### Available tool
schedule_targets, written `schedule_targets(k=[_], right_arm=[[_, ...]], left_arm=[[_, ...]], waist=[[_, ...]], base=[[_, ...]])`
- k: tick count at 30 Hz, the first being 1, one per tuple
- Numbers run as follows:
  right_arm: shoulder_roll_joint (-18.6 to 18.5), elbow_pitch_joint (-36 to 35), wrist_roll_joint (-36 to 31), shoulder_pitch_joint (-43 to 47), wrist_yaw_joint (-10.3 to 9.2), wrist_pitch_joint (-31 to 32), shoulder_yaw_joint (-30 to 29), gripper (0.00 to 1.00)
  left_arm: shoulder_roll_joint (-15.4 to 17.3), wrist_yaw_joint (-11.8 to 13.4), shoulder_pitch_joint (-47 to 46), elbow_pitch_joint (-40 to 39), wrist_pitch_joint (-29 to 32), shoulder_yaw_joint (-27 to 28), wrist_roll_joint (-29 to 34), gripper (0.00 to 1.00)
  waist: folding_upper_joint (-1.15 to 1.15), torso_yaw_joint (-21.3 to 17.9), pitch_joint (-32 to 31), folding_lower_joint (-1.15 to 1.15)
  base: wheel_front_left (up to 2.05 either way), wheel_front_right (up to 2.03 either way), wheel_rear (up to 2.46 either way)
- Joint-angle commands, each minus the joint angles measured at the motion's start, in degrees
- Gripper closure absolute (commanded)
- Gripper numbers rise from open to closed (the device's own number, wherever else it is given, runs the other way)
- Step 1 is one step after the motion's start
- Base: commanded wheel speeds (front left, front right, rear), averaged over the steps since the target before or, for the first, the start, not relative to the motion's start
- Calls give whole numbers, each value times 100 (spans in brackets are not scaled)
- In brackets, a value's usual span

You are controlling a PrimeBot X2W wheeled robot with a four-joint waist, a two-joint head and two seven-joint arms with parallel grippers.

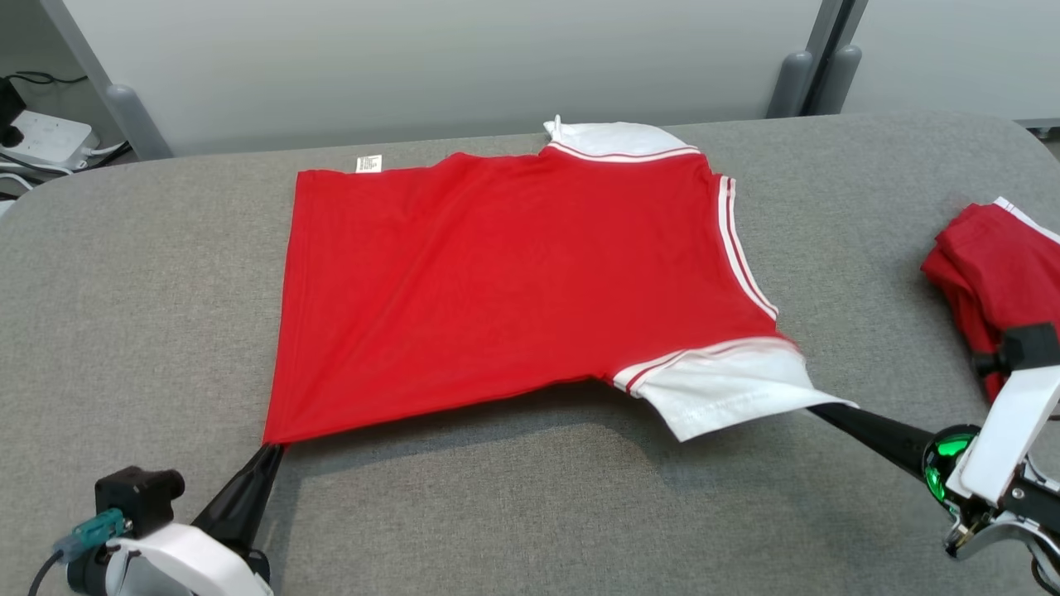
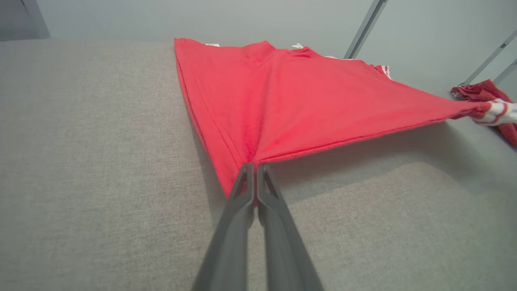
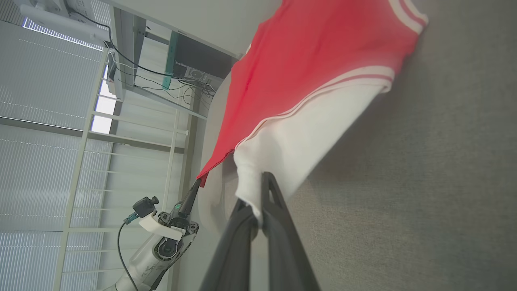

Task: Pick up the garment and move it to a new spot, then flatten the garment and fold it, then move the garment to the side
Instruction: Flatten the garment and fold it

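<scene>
Item: red garment (image 1: 513, 281), white sleeves. It lies spread at the middle of the desk (image 1: 124, 314) with its near edge raised and taut.
Left gripper (image 1: 269, 451): pinching the near hem corner.
Right gripper (image 1: 820, 408): pinching the near white sleeve's edge.
Progress, as judged: relocation looks done and flattening is in hand — the fold and the move to the side are left.
Surface: grey woven cloth, rounded corners; a second red bundle (image 1: 994, 257) sits at the right edge.
Room: pale wall panels, grey posts, and a power strip (image 1: 45, 136) with cables at far left.
</scene>
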Motion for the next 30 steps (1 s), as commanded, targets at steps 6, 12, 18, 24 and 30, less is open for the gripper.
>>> schedule_targets(k=[6, 12, 18, 24, 30], right_arm=[[-192, -347, 162, 359, 26, 21, 29, 100], [-279, -497, 220, 625, 26, 100, 37, 100], [-377, -693, 309, 854, 26, 153, -5, 100], [-359, -540, 227, 895, 26, 194, 127, 100], [-220, -295, -127, 706, 26, -55, 222, 0]], left_arm=[[95, 0, 275, -164, -76, 484, 229, 100], [142, 0, 491, -275, -76, 652, 304, 100], [208, 0, 620, -370, -76, 789, 383, 100], [76, 0, 566, -308, -76, 759, 429, 100], [-96, 0, 370, -314, -76, 737, 607, 0]], waist=[[0, 40, -132, 0], [0, 62, -160, 0], [0, 91, -90, 0], [0, 87, -3, 0], [0, 106, 92, 0]], base=[[0, 0, 0], [0, 0, 0], [0, 0, 0], [0, 0, 0], [0, 0, 0]])
